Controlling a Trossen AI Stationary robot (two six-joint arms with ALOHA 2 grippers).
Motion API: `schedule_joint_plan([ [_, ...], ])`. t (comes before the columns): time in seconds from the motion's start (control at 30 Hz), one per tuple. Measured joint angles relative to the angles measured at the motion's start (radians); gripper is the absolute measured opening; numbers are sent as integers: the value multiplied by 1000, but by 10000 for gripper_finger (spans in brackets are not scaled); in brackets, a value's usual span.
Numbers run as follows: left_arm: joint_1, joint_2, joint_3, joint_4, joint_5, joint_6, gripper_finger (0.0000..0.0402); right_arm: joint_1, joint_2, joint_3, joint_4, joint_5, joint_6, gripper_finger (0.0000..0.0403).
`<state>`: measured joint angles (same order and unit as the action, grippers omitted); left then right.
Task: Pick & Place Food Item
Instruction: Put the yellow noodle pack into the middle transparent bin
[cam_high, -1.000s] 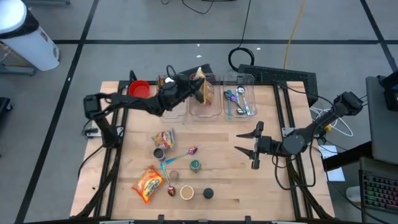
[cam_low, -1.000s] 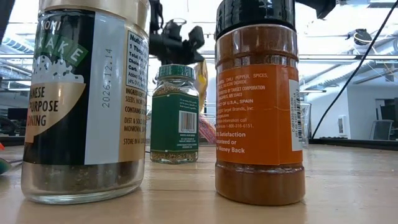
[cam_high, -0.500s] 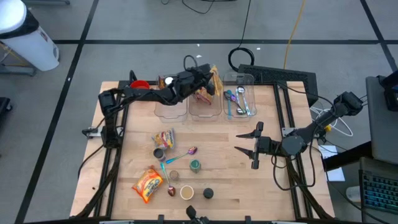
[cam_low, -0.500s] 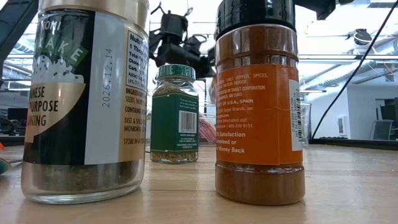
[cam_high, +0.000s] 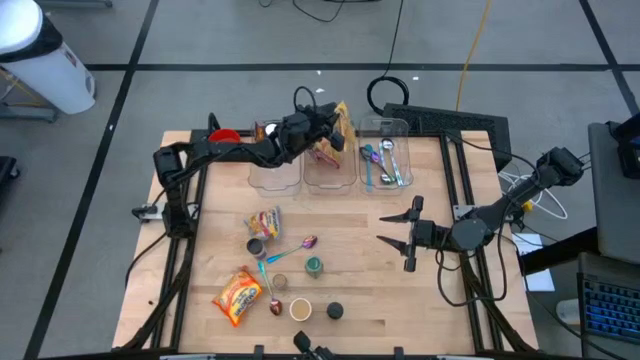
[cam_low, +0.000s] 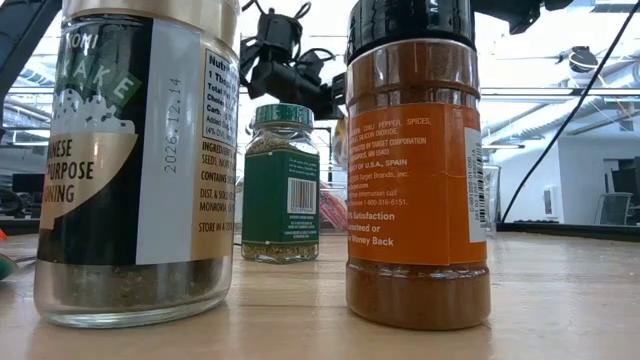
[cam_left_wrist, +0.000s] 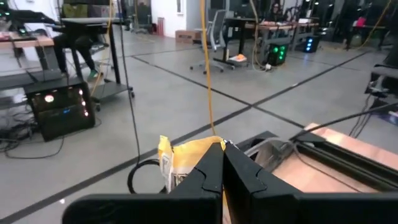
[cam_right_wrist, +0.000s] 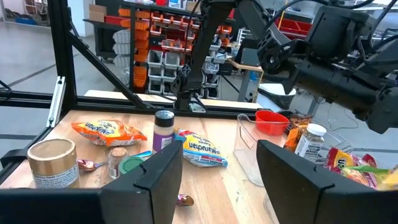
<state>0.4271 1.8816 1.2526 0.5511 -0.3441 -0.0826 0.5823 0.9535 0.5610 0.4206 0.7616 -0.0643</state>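
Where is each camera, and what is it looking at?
High view: above the table, looking down; both arms show.
Low view: at tabletop height, facing the jars; the left arm hangs behind.
Left wrist view: on the left arm, facing the room; left hand shut on a yellow snack bag.
Right wrist view: on the right arm; right hand open.
Both wrist views show the snack bag.

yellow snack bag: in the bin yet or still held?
Held. Left pincer is shut on the yellow snack bag, above the middle bin.

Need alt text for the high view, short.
Seen from above: the left claw holds a yellow snack bag over the middle clear bin on a wooden table; the right claw waits open.
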Motion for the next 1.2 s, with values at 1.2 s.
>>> schedule_joint_plan([
  [1.2,-2,-22,-1,-86,-100,77,0,0,0,0,-7,0,3,189],
])
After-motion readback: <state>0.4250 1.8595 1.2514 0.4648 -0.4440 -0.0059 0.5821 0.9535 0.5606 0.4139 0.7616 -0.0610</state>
